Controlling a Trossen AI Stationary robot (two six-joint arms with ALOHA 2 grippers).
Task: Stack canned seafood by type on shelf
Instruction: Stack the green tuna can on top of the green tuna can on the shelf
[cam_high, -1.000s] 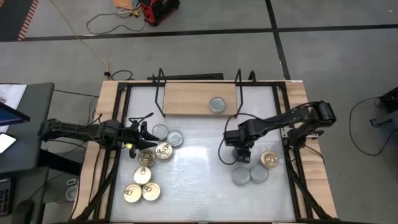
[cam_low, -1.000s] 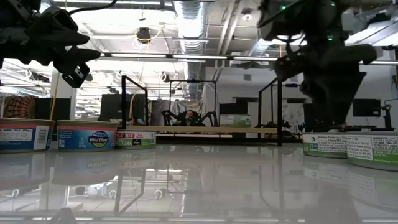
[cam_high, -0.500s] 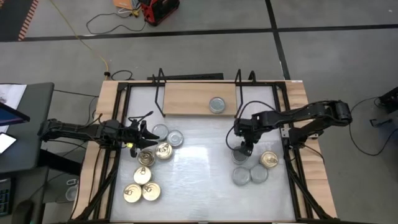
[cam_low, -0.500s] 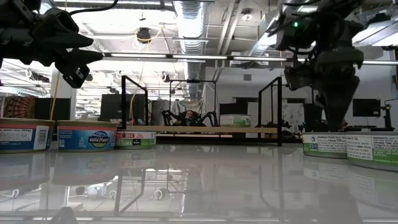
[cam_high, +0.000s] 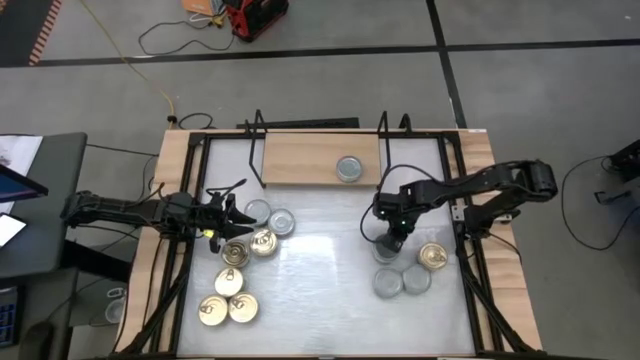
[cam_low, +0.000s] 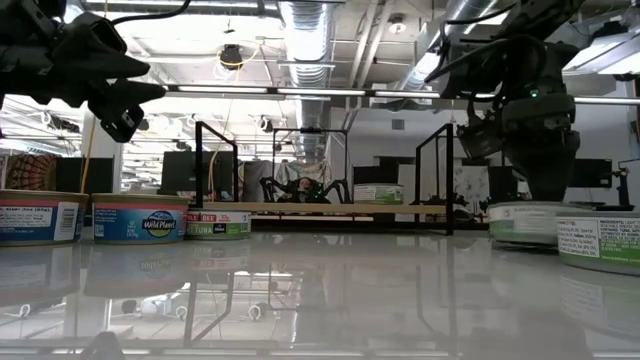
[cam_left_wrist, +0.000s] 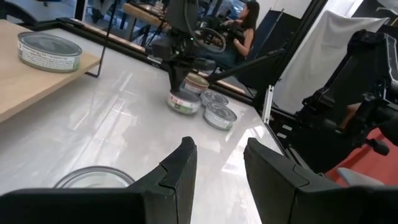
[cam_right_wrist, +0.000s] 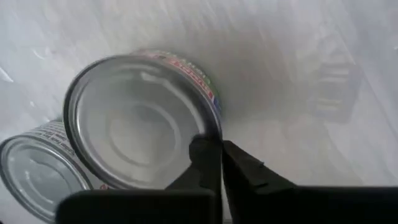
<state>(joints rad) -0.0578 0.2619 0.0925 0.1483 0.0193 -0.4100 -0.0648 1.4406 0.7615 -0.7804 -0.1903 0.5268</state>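
Left arm: stretched in low from the worktop's (cam_high: 320, 290) left edge, waiting. Left tool (cam_high: 232, 212) hovers over the far side of the gold-lid group, fingers (cam_left_wrist: 180, 168) apart, holding nothing.

Gold-lid tins (cam_high: 228, 285): a loose cluster at left front, with two silver-lid tins (cam_high: 270, 218) at its back edge, just beside the left tool.

Shelf (cam_high: 318, 157): at the worktop's rear centre; one silver-lid tin (cam_high: 349, 167) rests on its board toward the right end.

Right arm: reaches in from the right edge, elbow raised, wrist angled down. Right tool (cam_high: 392, 238) has its fingers (cam_right_wrist: 205, 163) together, pinching the rim of a silver-lid tin (cam_right_wrist: 140, 121) that sits on the worktop.

Remaining right group: two silver-lid tins (cam_high: 402, 282) and one gold-lid tin (cam_high: 433, 257), near the pinched tin.

Step in hand, by judgement: grasp of a silver-lid tin for the shelf. Next move calls for a level lift, a carry rearward, and placement squarely atop the shelved silver-lid tin.
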